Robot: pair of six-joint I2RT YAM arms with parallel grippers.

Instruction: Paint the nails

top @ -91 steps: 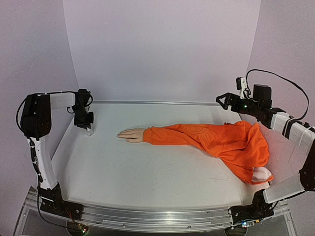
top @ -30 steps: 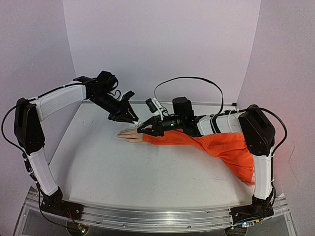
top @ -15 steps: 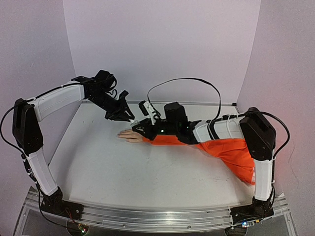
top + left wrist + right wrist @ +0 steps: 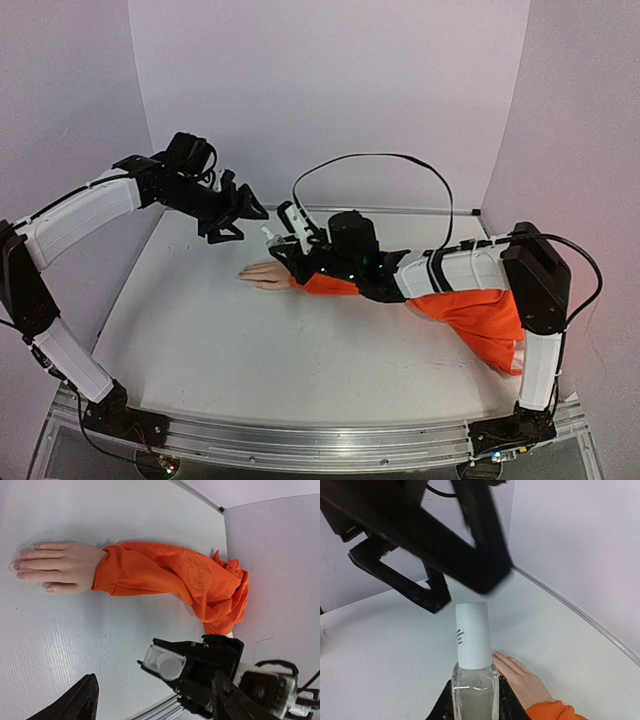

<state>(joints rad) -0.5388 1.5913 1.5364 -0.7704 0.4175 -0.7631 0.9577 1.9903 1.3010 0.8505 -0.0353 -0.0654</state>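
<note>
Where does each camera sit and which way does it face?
Top external: above and behind the bases, looking down at the table; both arms show.
Left wrist: on the open left gripper, looking down at the mannequin hand and orange sleeve; own fingers at bottom.
Right wrist: on the right gripper, facing the clear bottle it grips; fingers at bottom edge.
Shared: all see bottle and hand.

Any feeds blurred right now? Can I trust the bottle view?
Right wrist: left end effector dark and smeared near the lens, bottle sharp. Left wrist: mannequin hand crisp, own fingers in shadow. Top external: even light, no glare.
</note>
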